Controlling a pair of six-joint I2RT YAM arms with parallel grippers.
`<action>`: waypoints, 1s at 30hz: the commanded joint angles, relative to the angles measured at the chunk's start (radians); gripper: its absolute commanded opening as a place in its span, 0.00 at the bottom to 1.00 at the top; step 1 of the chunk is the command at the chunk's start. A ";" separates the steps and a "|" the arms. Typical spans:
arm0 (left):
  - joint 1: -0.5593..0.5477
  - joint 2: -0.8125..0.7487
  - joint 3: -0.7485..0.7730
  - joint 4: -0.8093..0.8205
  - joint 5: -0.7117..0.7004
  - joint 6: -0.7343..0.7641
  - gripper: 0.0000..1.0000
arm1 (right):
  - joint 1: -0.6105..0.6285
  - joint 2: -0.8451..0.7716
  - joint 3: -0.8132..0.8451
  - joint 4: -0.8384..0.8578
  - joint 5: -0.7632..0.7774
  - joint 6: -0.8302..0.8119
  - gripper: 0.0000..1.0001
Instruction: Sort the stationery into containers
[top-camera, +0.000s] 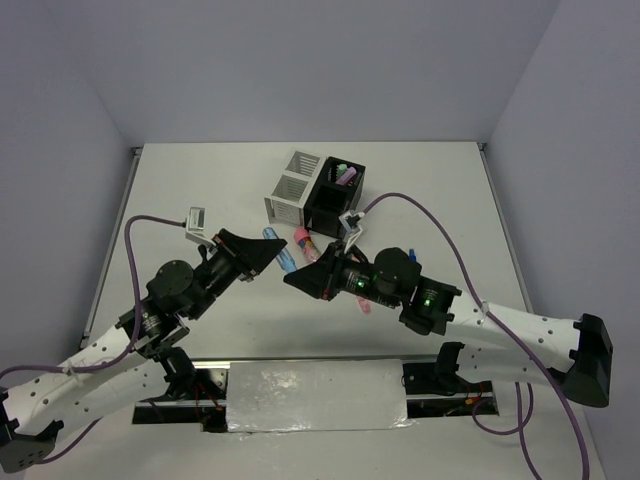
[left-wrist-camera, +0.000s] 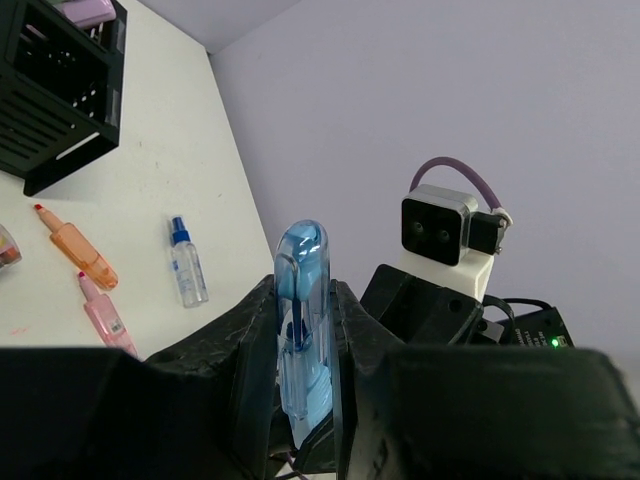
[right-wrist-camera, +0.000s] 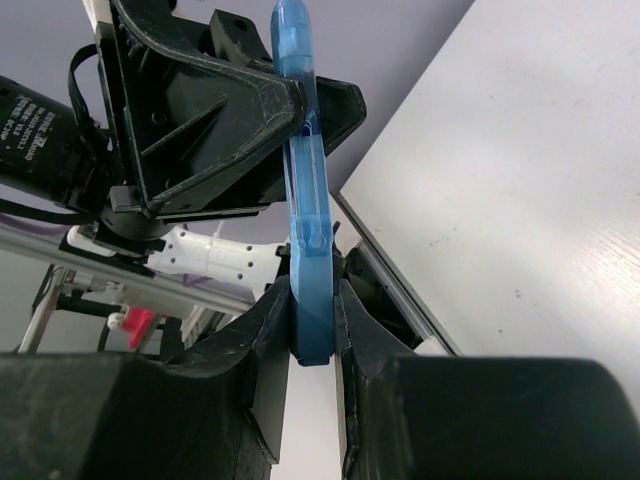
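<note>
- One blue pen (left-wrist-camera: 302, 330) is up off the table (top-camera: 200, 190), btwn the two arms, on the near side of the boxes.
- L gripper (left-wrist-camera: 303, 300) is clamped on its clear rounded end; R gripper (right-wrist-camera: 313, 300) is clamped on the opp. end.
- Orange highlighter (left-wrist-camera: 82, 255), pink highlighter (left-wrist-camera: 105, 318) and clear blue-capped bottle (left-wrist-camera: 187, 262) lie flat on the table, none touching.
- Black box (top-camera: 335, 195) sits right beside the white box (top-camera: 292, 190), w/ a purple pen (top-camera: 348, 176) standing inside the black one.

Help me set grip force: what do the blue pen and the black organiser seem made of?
The blue pen looks like glossy translucent plastic: its inner parts show through the cap. The black organiser looks matte, slatted, probably moulded plastic; painted wood or metal cannot be ruled out.
</note>
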 joint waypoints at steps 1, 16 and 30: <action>-0.001 -0.016 0.006 -0.015 -0.035 0.033 0.00 | 0.012 -0.049 -0.013 0.105 -0.011 -0.011 0.00; -0.001 0.004 -0.017 0.008 -0.017 0.027 0.02 | 0.027 -0.062 -0.028 0.180 -0.026 -0.037 0.00; -0.001 -0.007 -0.072 0.115 0.055 0.042 0.00 | 0.033 -0.010 0.038 0.165 0.038 -0.068 0.00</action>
